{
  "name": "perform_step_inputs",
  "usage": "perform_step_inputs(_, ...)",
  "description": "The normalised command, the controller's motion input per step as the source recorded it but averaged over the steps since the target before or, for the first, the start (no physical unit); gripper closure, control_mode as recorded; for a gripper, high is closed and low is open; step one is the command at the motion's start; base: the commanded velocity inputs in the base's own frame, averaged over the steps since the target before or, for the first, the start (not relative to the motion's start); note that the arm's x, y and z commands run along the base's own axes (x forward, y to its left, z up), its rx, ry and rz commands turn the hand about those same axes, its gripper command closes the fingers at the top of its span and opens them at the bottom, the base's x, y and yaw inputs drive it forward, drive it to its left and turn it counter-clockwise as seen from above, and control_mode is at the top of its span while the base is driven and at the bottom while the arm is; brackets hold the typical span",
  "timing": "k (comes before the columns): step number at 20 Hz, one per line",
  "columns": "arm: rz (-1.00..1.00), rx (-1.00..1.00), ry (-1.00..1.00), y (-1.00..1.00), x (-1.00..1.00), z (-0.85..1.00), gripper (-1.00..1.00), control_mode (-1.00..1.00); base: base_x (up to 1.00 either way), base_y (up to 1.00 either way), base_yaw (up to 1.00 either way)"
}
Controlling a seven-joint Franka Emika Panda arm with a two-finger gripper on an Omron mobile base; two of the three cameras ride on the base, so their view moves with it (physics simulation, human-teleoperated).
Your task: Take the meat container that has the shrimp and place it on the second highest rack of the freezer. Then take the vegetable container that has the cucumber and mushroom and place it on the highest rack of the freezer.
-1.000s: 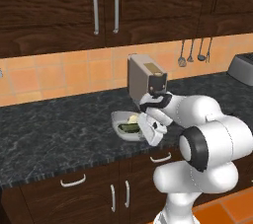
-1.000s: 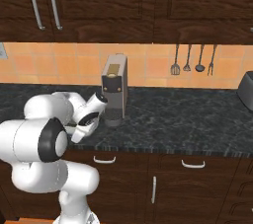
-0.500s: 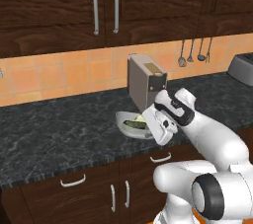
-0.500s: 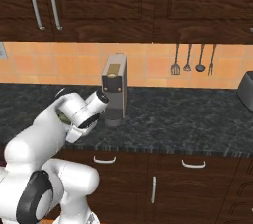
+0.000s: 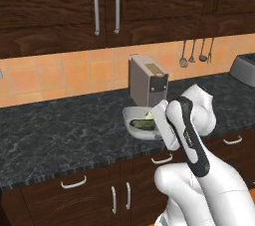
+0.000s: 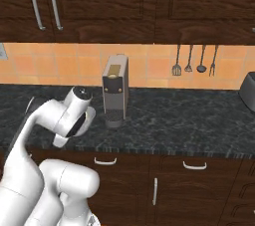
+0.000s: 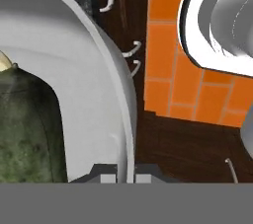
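Hand view: gripper [image 7: 126, 176] clamped on vegetable container [image 7: 106, 94] rim. Risk: thin edge grip may slip, tilting cucumber [image 5: 144, 125] out.

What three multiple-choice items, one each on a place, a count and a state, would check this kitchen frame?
1. Where is the white bowl-shaped container holding the green cucumber?
A. On the floor
B. Just in front of the grey coffee machine
C. Inside the upper cabinet

2. How many dark utensils hang on the orange tiled wall?
A. One
B. Two
C. Four

3. How is the tool?
A. Shut on the container's rim
B. Wide open above it
C. Shut on a cabinet handle

Answers: 1 B, the left base view shows it before the machine; 2 C, the right base view shows four; 3 A, the hand view shows the rim between the tips.
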Motion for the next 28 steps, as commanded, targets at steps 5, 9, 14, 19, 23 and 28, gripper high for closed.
perform_step_inputs(5, -0.11, -0.17, -0.14, -0.08, -0.51, 0.66, 1.00, -1.00, 0.00, 0.00, 0.00)
perform_step_inputs(9, -0.06, -0.05, -0.10, -0.25, -0.52, 0.72, 1.00, -1.00, 0.00, 0.00, 0.00)
perform_step_inputs(14, -0.02, 0.00, -0.13, -0.41, -0.77, 0.86, 1.00, -1.00, 0.00, 0.00, 0.00)
perform_step_inputs(19, 0.00, 0.00, -0.23, -0.05, -0.84, 0.71, 1.00, -1.00, 0.00, 0.00, 0.00)
perform_step_inputs(23, -0.12, 0.07, -0.08, -0.01, -0.47, 0.47, 1.00, -1.00, 0.00, 0.00, 0.00)
perform_step_inputs(28, -0.15, 0.14, -0.02, -0.15, -0.42, 0.27, 1.00, -1.00, 0.00, 0.00, 0.00)
